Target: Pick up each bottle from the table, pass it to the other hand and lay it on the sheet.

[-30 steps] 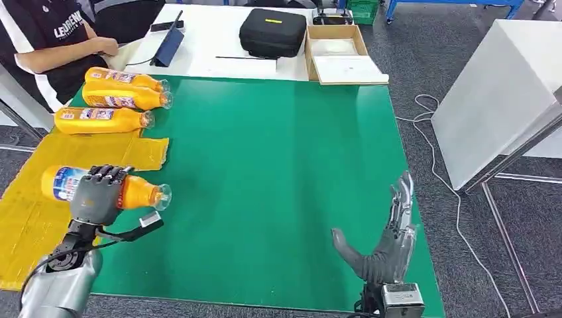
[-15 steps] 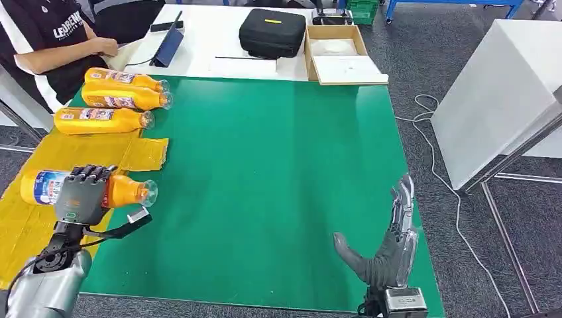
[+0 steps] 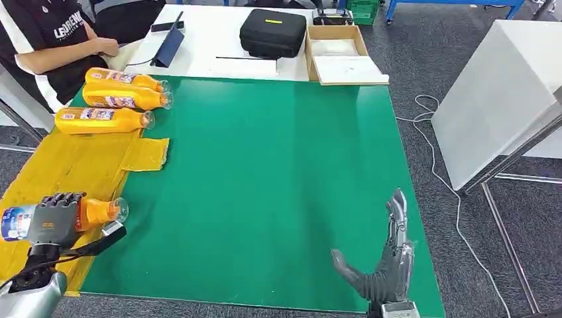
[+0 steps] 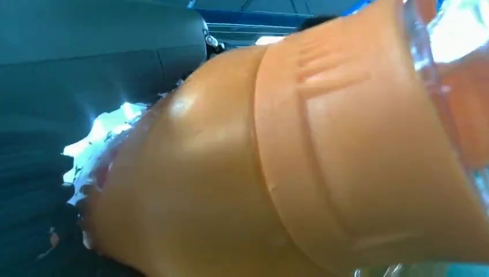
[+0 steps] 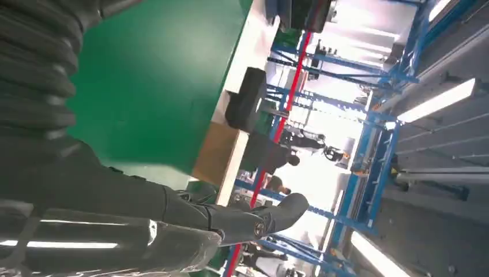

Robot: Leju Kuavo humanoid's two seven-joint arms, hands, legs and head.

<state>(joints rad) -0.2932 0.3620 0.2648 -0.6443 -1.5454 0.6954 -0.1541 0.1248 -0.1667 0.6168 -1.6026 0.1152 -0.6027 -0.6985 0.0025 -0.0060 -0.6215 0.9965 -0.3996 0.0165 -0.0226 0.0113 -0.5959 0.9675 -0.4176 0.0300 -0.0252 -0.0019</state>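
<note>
- Head view: a workshop floor of grey carpet tiles surrounds a counter topped with a smooth green mat; a crinkled yellow sheet covers its left side, and a person in a dark shirt sits at the far left corner.
- Three orange bottles already lie on their sides at the sheet's far end, close together.
- The left hand grasps a fourth bottle around its middle, lying sideways over the near part of the sheet, clear cap end pointing toward the green mat.
- The right hand hovers released near the counter's near right edge, fingers straight, thumb apart, holding nothing.
- Left wrist view: the held bottle looms close, glossy ribbed plastic full of orange liquid, a white label edge showing.
- Right wrist view: the right hand has dark fingers reaching past the green mat toward blue racking.
- Judgement: lower the bottle level until it rests on the sheet, clear of the others, then loosen the fingers slowly, since a round body may roll.
</note>
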